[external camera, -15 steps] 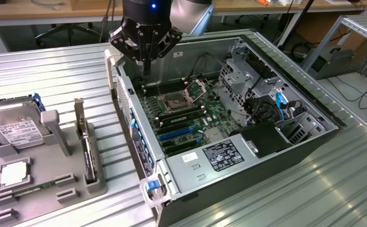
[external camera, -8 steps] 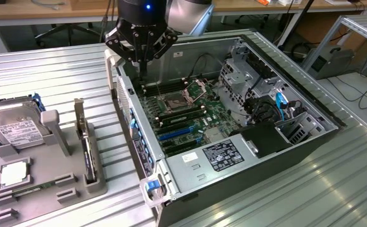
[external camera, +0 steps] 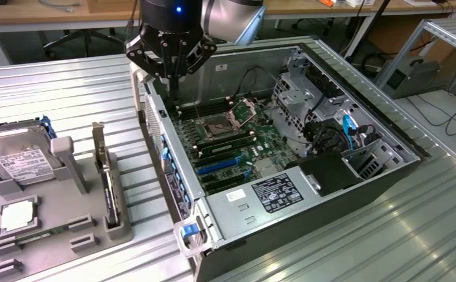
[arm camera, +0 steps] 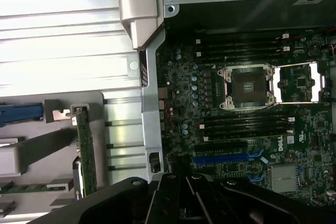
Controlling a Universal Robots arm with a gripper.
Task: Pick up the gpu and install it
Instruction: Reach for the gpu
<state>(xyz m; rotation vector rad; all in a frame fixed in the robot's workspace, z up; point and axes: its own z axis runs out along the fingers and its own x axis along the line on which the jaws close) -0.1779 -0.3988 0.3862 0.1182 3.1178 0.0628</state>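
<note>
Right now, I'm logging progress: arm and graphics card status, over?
Gripper shut, empty, above the computer case wall. Graphics card upright in gray holder, untouched. Hard drive stands near it.

Open case (external camera: 239,226) leaves motherboard (external camera: 228,147) reachable from above; drive cage (external camera: 300,97) crowds one edge

Lab, metal workbench (external camera: 63,88), open computer case (external camera: 314,226)

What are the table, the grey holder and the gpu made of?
Table: looks like bare metal, ribbed and shiny where the light hits it.
Holder: probably plastic, with a dull, even grey and blocky shapes.
Gpu: a thin dark circuit board, likely fibreglass, with a silvery metal bracket at one end.
</note>
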